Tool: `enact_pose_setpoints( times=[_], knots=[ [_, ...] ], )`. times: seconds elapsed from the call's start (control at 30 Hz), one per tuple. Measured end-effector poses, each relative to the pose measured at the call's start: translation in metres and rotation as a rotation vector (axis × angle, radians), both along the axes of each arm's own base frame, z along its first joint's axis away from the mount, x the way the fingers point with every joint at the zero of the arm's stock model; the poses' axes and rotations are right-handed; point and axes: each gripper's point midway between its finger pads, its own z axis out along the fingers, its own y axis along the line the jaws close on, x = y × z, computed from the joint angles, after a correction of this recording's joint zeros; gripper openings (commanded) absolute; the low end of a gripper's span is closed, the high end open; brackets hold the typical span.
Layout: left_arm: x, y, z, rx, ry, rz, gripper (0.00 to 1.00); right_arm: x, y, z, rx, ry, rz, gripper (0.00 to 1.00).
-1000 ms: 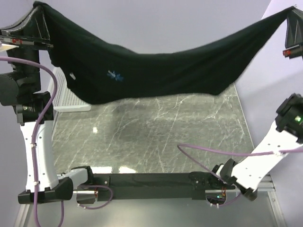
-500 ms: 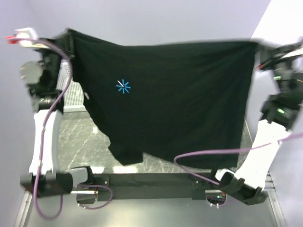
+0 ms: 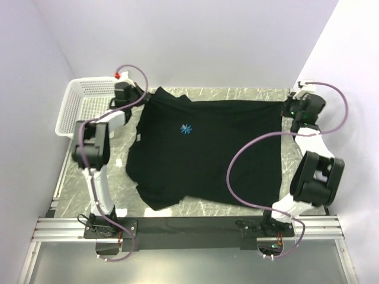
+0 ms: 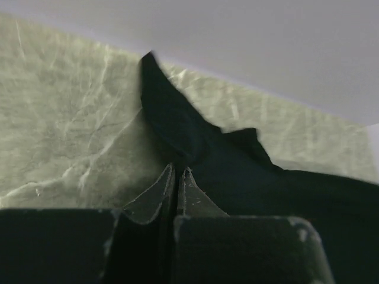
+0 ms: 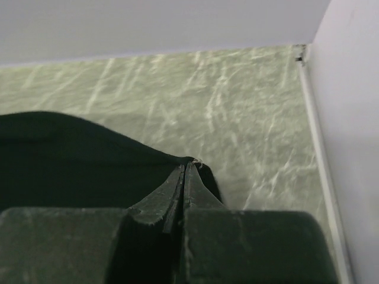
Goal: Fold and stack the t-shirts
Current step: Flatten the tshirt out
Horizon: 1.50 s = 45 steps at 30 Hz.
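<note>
A black short-sleeved cloth t-shirt [image 3: 207, 157] with a small light-blue starburst logo [image 3: 186, 129] is pictured held stretched out, chest side up, with its far edge still well above the grey marble-patterned tabletop [image 3: 237, 93]. A white plastic mesh basket [image 3: 77, 103] is seen just beside it at the far left. The garment is pinched at its two far corners. The left gripper [image 3: 141, 98] is closed tight on the cloth at the shoulder end, and the right gripper [image 3: 286, 111] is clamped on the edge at the hem end. In both wrist views black fabric is caught between fingertips [image 4: 169, 177] that all but meet. The fabric is judged to be light, soft and limp, so sagging, dragging and wrinkling can be expected whenever it is lifted. A hold is best taken at corners, hems or seams, where the layers can be pinched together. The near sleeve, seen rumpled at the front left, is likely to need smoothing before a fold is made.
</note>
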Motion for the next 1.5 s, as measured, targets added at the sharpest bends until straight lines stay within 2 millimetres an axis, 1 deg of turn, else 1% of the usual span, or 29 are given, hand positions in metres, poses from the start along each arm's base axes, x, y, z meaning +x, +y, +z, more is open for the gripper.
enact_pose_setpoints(
  times=[0.03,0.1,0.17,0.2,0.27,0.33,0.4,0.47,0.57,0.63,0.7,0.87,0.97,1.03,1.17,1.27,1.4,1.5],
  knots=[
    [0.007,-0.003,-0.015,0.003,0.021,0.004,0.01,0.008,-0.002,-0.005,-0.014,0.001,-0.009,0.00],
    [0.020,-0.004,-0.033,0.012,0.042,0.021,0.01,0.022,-0.009,-0.016,-0.038,0.006,-0.034,0.00],
    [0.033,-0.002,-0.033,0.017,0.034,0.041,0.01,0.036,-0.017,-0.029,-0.053,0.019,-0.073,0.00],
    [0.041,-0.001,-0.030,0.017,0.022,0.049,0.01,0.042,-0.021,-0.033,-0.059,0.023,-0.092,0.00],
    [0.059,0.001,-0.014,0.016,-0.022,0.062,0.01,0.053,-0.029,-0.040,-0.067,0.032,-0.127,0.00],
    [0.071,0.001,0.001,0.013,-0.060,0.070,0.01,0.066,-0.036,-0.040,-0.076,0.025,-0.155,0.00],
    [0.082,0.000,0.016,0.009,-0.096,0.073,0.01,0.072,-0.037,-0.038,-0.081,0.018,-0.165,0.00],
    [0.091,-0.001,0.024,0.006,-0.121,0.074,0.01,0.080,-0.039,-0.032,-0.083,0.001,-0.177,0.00],
    [0.099,0.000,0.022,0.004,-0.125,0.083,0.01,0.091,-0.041,-0.025,-0.080,-0.020,-0.191,0.00],
    [0.104,0.000,0.014,0.005,-0.115,0.090,0.01,0.098,-0.043,-0.022,-0.076,-0.030,-0.196,0.00],
    [0.107,0.001,0.005,0.003,-0.092,0.094,0.01,0.105,-0.043,-0.023,-0.073,-0.031,-0.196,0.00],
    [0.111,0.002,-0.020,0.000,-0.036,0.112,0.01,0.120,-0.044,-0.036,-0.064,-0.010,-0.189,0.00],
    [0.112,0.004,-0.026,-0.002,-0.014,0.124,0.01,0.128,-0.044,-0.045,-0.059,0.008,-0.178,0.00],
    [0.112,0.004,-0.027,-0.004,-0.004,0.131,0.01,0.130,-0.042,-0.052,-0.053,0.027,-0.165,0.00],
    [0.118,0.004,-0.017,-0.013,-0.019,0.138,0.01,0.132,-0.038,-0.062,-0.062,0.052,-0.130,0.00],
    [0.121,0.004,-0.017,-0.019,-0.020,0.142,0.01,0.130,-0.034,-0.068,-0.072,0.069,-0.097,0.00],
    [0.125,0.003,-0.026,-0.029,-0.005,0.145,0.01,0.131,-0.027,-0.068,-0.079,0.067,-0.050,0.00],
    [0.123,0.003,-0.036,-0.034,0.023,0.147,0.01,0.131,-0.021,-0.067,-0.076,0.064,-0.015,0.00]
  ],
)
